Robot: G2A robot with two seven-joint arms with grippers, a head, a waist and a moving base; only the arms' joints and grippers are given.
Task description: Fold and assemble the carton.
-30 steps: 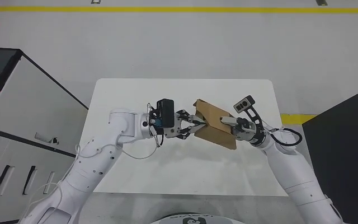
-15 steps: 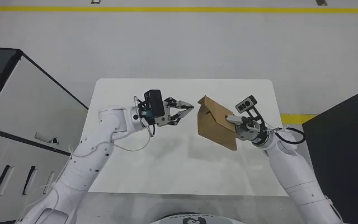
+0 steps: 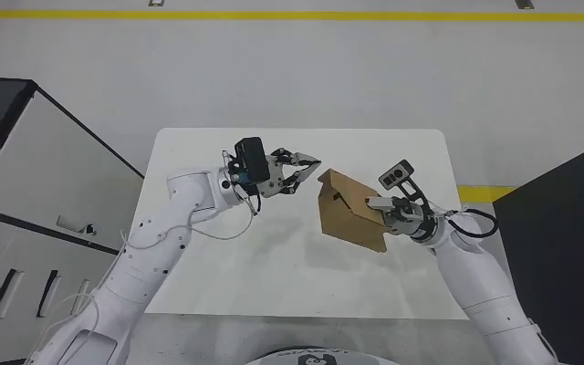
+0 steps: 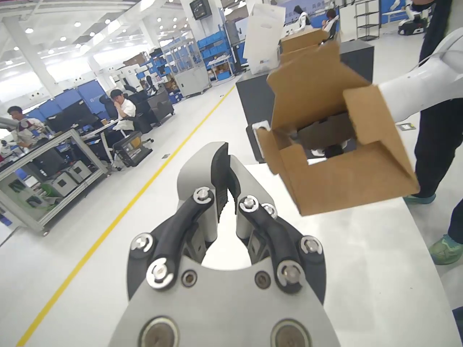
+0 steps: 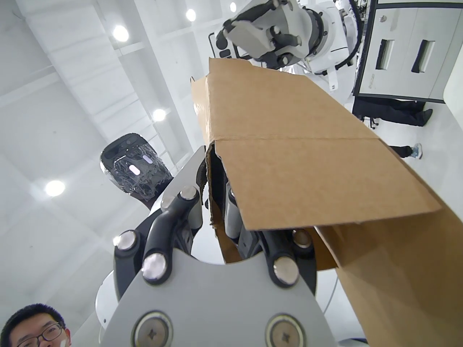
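A: Where is the carton point(image 3: 351, 214) now, and who has it?

B: It hangs above the right half of the surface point(image 3: 274, 274), not resting on it as far as I can judge; the right claw point(image 5: 216, 196) is clenched on one thin wall at the end nearer to that arm; the other end is open and faces the left claw point(image 4: 228, 185), which carries nothing, its pads almost together, and stands apart from the carton.

A: What may go wrong from here?

B: I think the hold is the weak point; only one wall is pinched, so a push on the far end could turn the carton about that pinch, or pull the wall out; the tube could also lean into a flat shape, because both ends look open.

A: And the flaps?

B: The upper flap point(image 4: 311, 73) stands up and the side flaps are half turned; if the left claw presses the wrong one first, it may crease beside the fold line; or the tip may slide inside and close nothing.

A: Is something in the way?

B: Between the two claws, nothing that I see; a cabinet point(image 3: 55, 173) stands beside the surface on the left and a dark block point(image 3: 547, 237) on the right, both well apart from the carton; a yellow line point(image 3: 292, 15) runs on the floor behind.
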